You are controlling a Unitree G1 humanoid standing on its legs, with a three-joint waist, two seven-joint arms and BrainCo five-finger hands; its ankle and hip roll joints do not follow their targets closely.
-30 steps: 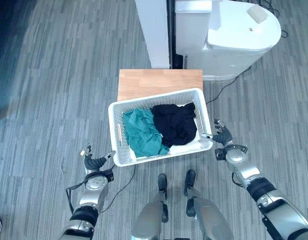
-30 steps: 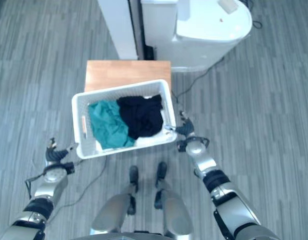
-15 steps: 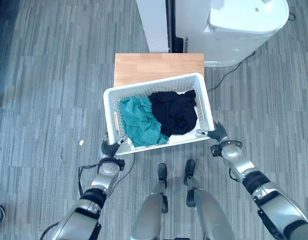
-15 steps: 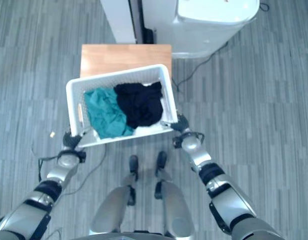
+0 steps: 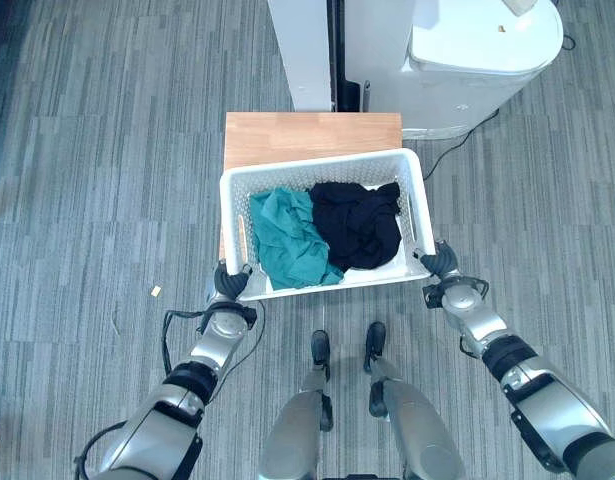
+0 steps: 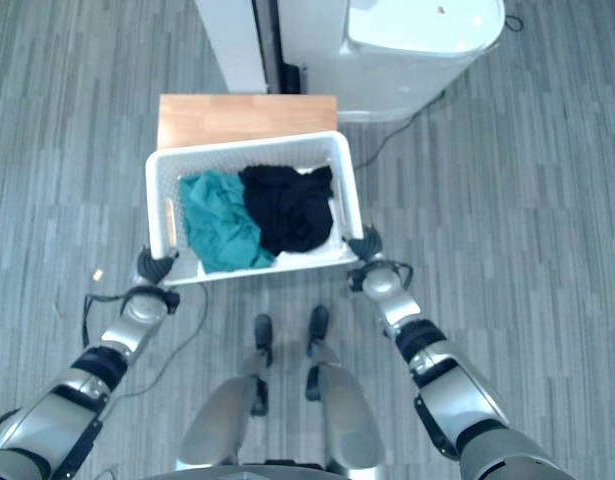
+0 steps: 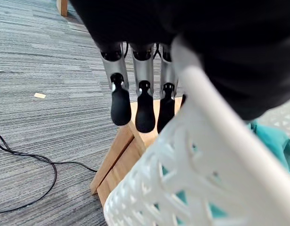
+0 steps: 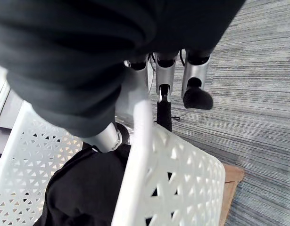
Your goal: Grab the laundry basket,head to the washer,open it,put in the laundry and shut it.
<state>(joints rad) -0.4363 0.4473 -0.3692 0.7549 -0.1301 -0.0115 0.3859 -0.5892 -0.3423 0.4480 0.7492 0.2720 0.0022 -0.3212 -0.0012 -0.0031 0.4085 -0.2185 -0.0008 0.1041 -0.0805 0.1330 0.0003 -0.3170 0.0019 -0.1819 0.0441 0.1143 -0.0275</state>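
Both hands moved in since a second ago. Left hand (image 5: 230, 283) and right hand (image 5: 442, 268) bracket laundry basket (image 5: 325, 175) short ends, fingers curled over rim; long axis runs between them; wooden worktop (image 5: 312, 139) beneath.

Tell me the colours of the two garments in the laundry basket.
One garment is teal green, the other black, both lying in the white laundry basket; the left eye view shows them best.

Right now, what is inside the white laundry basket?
The white laundry basket holds a teal garment on the robot's left side and a black garment on its right side, touching each other. Anything lying beneath them is covered, as is most of the basket floor.
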